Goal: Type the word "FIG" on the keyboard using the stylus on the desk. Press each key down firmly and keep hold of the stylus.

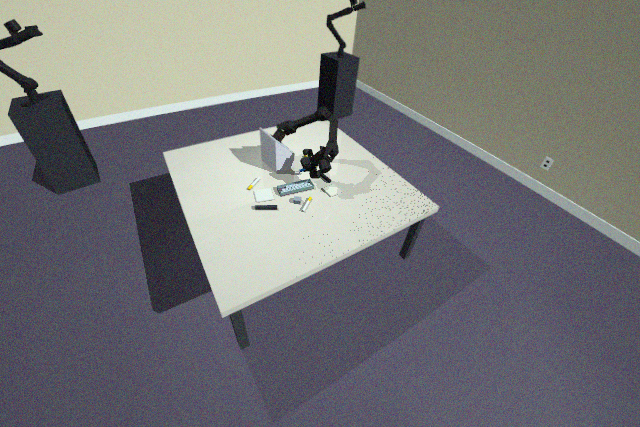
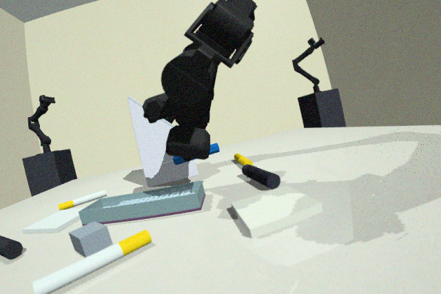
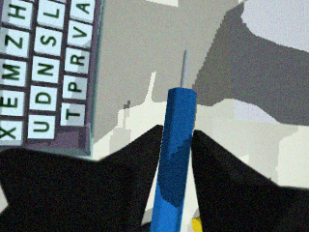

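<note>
My gripper (image 3: 177,133) is shut on the blue stylus (image 3: 177,145) (image 2: 214,148), which has a thin grey metal tip pointing up in the wrist view. In the exterior view the stylus is held above the table, behind the keyboard's right end. The keyboard (image 1: 295,187) (image 2: 142,208) (image 3: 97,72) has a teal frame and white keys with dark green letters. In the wrist view it lies to the left of the stylus, with T, P, R, V, A, U, D, N, S, L, X, E, M, Z and H readable. The F, I and G keys are not in that view.
A white upright panel (image 1: 275,152) (image 2: 147,141) stands behind the keyboard. A black and yellow marker (image 2: 261,175) and a pale pad (image 2: 278,212) lie to its right. A grey block (image 2: 90,238), white and yellow markers (image 2: 85,266) (image 1: 253,183), another pad (image 1: 263,195) and a black cylinder (image 1: 266,207) lie around it.
</note>
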Available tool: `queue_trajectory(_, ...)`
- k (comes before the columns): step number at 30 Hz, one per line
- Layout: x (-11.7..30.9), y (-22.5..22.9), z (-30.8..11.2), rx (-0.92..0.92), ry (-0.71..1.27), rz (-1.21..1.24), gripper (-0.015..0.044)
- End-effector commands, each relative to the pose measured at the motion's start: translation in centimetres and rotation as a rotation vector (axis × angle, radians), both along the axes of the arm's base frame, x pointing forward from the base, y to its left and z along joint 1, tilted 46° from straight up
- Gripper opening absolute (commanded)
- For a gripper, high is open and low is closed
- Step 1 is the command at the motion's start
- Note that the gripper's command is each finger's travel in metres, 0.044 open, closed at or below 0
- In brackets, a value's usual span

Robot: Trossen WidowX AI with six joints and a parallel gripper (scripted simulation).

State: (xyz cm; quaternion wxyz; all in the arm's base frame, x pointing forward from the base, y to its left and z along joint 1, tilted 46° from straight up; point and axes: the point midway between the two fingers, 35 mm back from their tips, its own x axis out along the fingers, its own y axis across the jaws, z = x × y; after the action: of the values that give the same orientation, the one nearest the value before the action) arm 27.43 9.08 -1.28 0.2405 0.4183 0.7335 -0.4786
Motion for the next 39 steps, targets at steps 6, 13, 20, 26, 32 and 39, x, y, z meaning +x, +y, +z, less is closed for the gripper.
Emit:
queue_trajectory(6,0.5,-1.3,-0.8,0.119,-0.116,0.286,0.0)
queue_trajectory(13,0.8,-2.3,-1.3,0.213,-0.189,0.495,0.0)
queue_trajectory(20,1.2,-3.3,-1.7,0.312,-0.251,0.706,0.0)
queue_trajectory(26,1.5,-4.1,-2.1,0.401,-0.295,0.888,0.0)
queue_trajectory(32,1.8,-5.0,-2.4,0.496,-0.33,1.068,0.0)
queue_trajectory(39,2.1,-6.0,-2.8,0.613,-0.362,1.277,0.0)
